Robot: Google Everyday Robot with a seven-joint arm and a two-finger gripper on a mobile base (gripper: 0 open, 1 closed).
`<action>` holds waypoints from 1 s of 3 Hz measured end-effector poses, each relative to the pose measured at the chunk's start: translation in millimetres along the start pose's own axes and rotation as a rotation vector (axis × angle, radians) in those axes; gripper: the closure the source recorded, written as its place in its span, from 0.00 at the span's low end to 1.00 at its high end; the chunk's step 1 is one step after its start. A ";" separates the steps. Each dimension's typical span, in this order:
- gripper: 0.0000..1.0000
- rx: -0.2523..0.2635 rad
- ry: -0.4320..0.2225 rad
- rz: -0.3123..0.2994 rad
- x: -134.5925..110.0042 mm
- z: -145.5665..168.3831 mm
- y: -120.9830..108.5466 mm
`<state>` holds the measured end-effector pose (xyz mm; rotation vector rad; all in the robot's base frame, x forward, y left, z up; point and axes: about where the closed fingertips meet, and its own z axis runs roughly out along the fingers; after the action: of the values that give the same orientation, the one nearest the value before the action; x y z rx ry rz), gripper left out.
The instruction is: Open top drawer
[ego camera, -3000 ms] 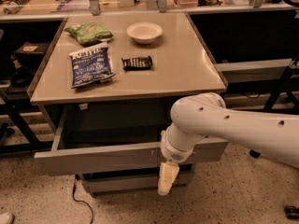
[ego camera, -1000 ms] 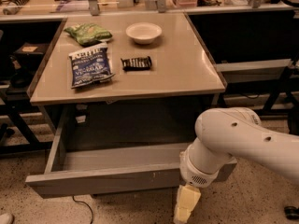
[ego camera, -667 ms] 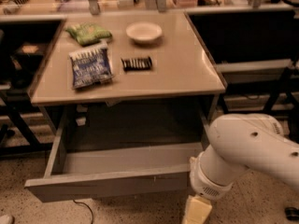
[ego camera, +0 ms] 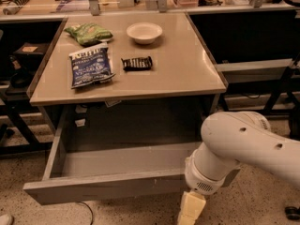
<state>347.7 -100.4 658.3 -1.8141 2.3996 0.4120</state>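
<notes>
The top drawer (ego camera: 105, 187) is a wide grey handleless drawer under the beige table. It stands pulled far out toward me, and its inside (ego camera: 124, 158) shows a few small white things at the back left. My gripper (ego camera: 190, 211) hangs at the bottom edge of the view, just below and in front of the right end of the drawer front. Only its cream-coloured upper part shows; its tip is cut off by the frame edge. My white arm (ego camera: 243, 144) comes in from the right and hides the drawer's right front corner.
On the beige table (ego camera: 187, 74) lie a blue chip bag (ego camera: 90, 65), a green bag (ego camera: 88, 33), a white bowl (ego camera: 144, 32) and a dark snack bar (ego camera: 137, 63). Dark shelving stands on both sides. A cluttered counter runs along the back.
The drawer has slid much further out toward me. My arm has moved toward me and to the right, and the gripper is now at the bottom edge of the view.
</notes>
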 end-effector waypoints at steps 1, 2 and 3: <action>0.00 -0.020 0.012 -0.009 -4.5 10.6 -12.3; 0.00 -0.057 0.038 -0.010 3.5 18.3 -10.3; 0.00 -0.057 0.038 -0.010 2.7 16.0 -9.9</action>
<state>355.2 -100.9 640.8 -1.8736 2.4265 0.4539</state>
